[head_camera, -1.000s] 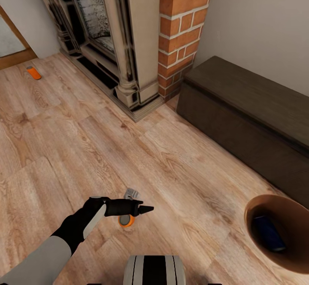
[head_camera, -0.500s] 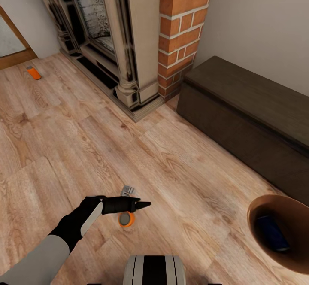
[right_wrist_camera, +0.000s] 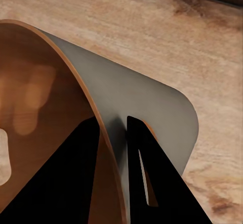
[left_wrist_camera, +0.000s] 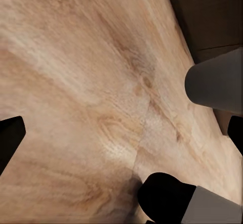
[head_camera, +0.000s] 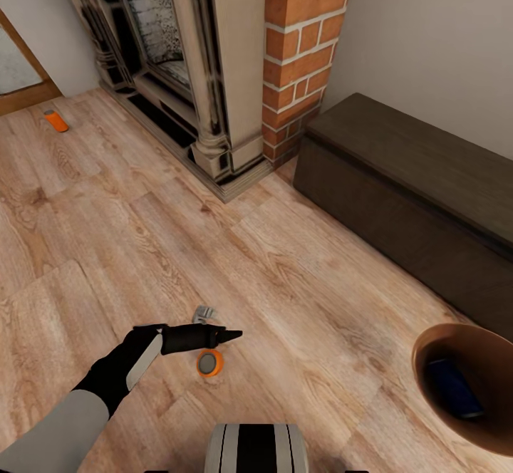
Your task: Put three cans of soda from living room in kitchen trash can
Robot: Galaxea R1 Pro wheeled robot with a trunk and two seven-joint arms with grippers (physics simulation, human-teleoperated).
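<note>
One orange can of soda [head_camera: 209,363] stands upright on the wood floor, just in front of my base. My left gripper [head_camera: 231,333] hovers beside and above it, open and holding nothing; in the left wrist view its fingertips [left_wrist_camera: 10,138] are spread wide over bare floor. A second orange can [head_camera: 55,120] stands far off near the glass door. The trash can [head_camera: 476,338] is at the lower right with a blue can [head_camera: 450,386] lying inside. My right gripper [right_wrist_camera: 115,168] is shut on the trash can's rim [right_wrist_camera: 142,97], one finger inside and one outside.
A brick fireplace [head_camera: 303,45] with a stone surround stands ahead. A long dark wooden bench [head_camera: 413,174] runs along the right wall, close behind the trash can. Open wood floor stretches to the left. My base [head_camera: 256,448] shows at the bottom edge.
My left gripper has drawn back and up off the upright orange can, which now shows whole and has stayed put. The trash can has shifted slightly to the right.
</note>
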